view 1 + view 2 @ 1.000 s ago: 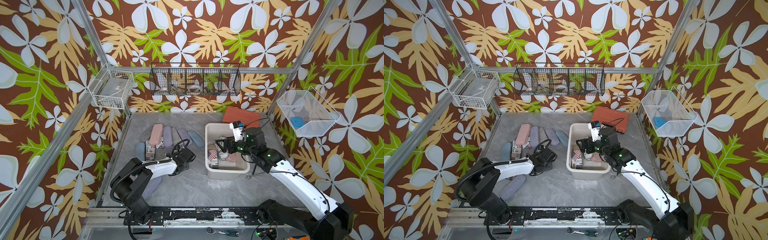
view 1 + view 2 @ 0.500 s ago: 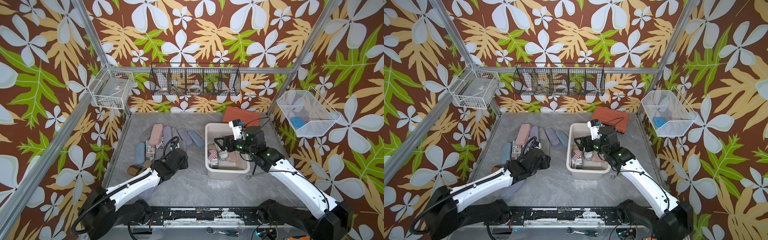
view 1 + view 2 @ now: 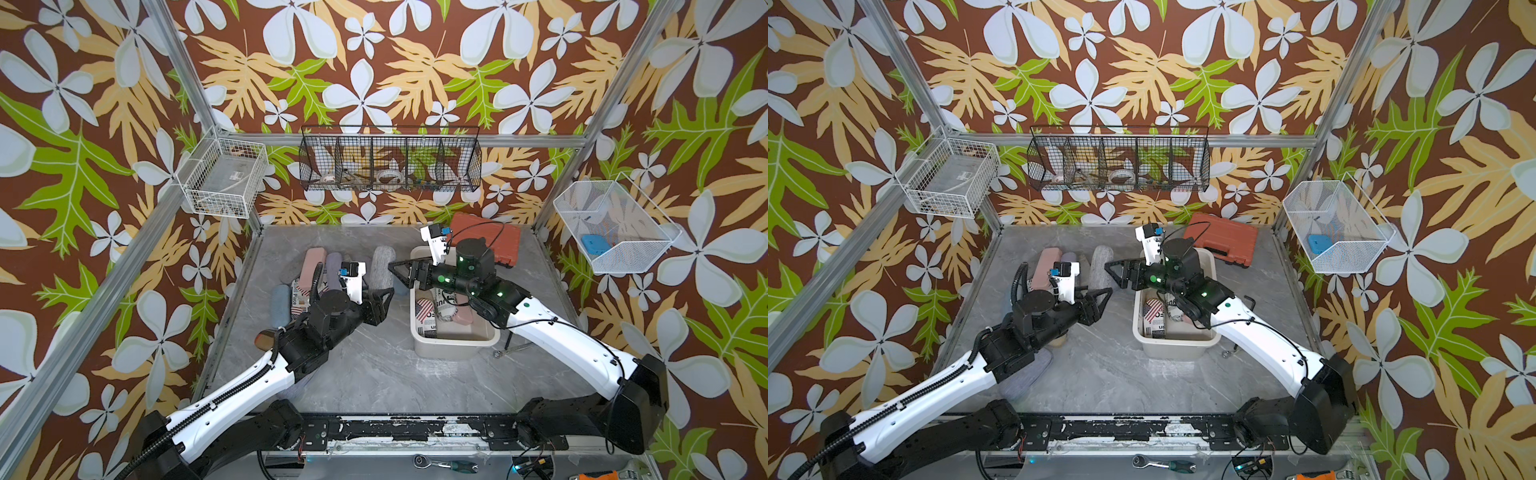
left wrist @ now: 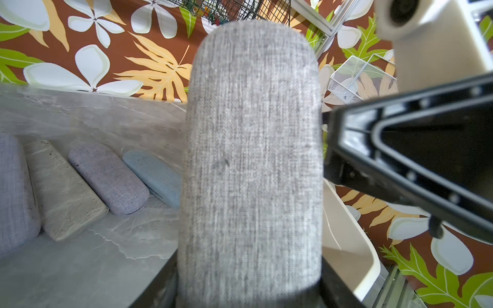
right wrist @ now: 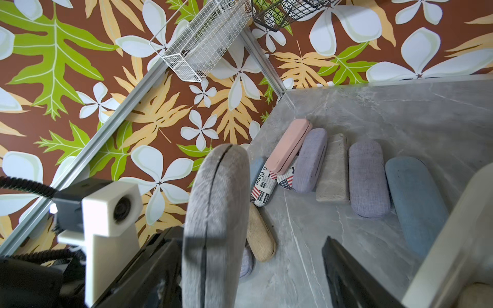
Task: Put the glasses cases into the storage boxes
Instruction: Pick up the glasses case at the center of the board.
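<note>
My left gripper (image 3: 386,297) is shut on the lower end of a grey glasses case (image 3: 382,264), holding it upright in the air left of the storage box (image 3: 455,347). In the left wrist view the grey case (image 4: 250,160) fills the middle. My right gripper (image 3: 395,272) is open right beside this case, with one finger (image 4: 400,149) along its side. The cream box holds a newspaper-print case (image 3: 428,311) and a pink one (image 3: 462,318). On the table lie more glasses cases: pink (image 5: 289,145), lavender (image 5: 310,160), beige (image 5: 333,168), a second lavender (image 5: 368,178), light blue (image 5: 416,202), newspaper-print (image 5: 262,186) and tan woven (image 5: 260,234).
An orange-red tool case (image 3: 486,239) lies behind the box. A small wrench (image 3: 509,349) lies at the box's right front corner. Wire baskets (image 3: 390,160) hang on the back and side walls. Another grey case (image 3: 1025,374) lies under my left arm.
My left arm has stretched up and to the right, carrying the grey case towards the box. My right gripper has moved left from over the box to meet the case.
</note>
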{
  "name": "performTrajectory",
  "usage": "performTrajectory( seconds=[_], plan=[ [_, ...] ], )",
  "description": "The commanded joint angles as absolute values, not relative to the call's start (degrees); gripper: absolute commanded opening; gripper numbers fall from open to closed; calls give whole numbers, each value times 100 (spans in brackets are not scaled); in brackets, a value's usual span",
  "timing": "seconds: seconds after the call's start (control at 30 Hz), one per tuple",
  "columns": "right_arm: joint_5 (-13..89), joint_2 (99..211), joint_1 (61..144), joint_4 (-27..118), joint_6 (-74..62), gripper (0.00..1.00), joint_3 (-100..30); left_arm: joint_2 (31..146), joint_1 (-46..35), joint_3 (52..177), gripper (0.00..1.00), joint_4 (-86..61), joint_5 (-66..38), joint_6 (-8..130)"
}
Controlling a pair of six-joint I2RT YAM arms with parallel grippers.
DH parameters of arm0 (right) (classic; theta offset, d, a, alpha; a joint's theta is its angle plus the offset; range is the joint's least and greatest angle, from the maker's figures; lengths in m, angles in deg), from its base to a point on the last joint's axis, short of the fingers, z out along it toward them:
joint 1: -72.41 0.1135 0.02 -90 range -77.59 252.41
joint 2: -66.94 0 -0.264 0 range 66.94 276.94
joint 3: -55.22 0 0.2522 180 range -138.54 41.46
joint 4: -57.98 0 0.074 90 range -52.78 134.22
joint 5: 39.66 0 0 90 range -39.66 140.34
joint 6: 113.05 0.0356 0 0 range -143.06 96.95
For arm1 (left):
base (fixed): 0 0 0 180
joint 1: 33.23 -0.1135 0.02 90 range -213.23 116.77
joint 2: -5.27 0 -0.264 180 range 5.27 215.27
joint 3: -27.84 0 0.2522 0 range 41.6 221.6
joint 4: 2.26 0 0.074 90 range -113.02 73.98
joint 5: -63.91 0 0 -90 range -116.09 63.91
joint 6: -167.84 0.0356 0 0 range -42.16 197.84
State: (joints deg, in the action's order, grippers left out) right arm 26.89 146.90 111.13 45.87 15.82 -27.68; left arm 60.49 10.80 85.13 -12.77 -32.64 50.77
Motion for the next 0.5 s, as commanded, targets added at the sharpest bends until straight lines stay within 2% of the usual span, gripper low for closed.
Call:
performTrajectory(
  seconds=[0.0, 0.07, 0.23, 0.33, 0.47],
  plan=[
    [2651, 14876, 11277, 4897, 1652, 81, -2943, 6047, 1080, 8555, 45, -1047, -3133, 5260],
    [2760, 14990, 11350, 4904, 1691, 74, -2997, 6035, 1081, 8547, 45, -1077, -3129, 5279],
    [2972, 15140, 11487, 4826, 1711, 41, -3130, 6003, 1087, 8495, 48, -1101, -3232, 5356],
    [3082, 15175, 11555, 4765, 1659, 31, -3190, 6023, 1080, 8463, 55, -1093, -3273, 5449],
    [3126, 15175, 11564, 4808, 1642, 25, -3176, 5935, 1080, 8343, 90, -1031, -3349, 5525]
  ],
)
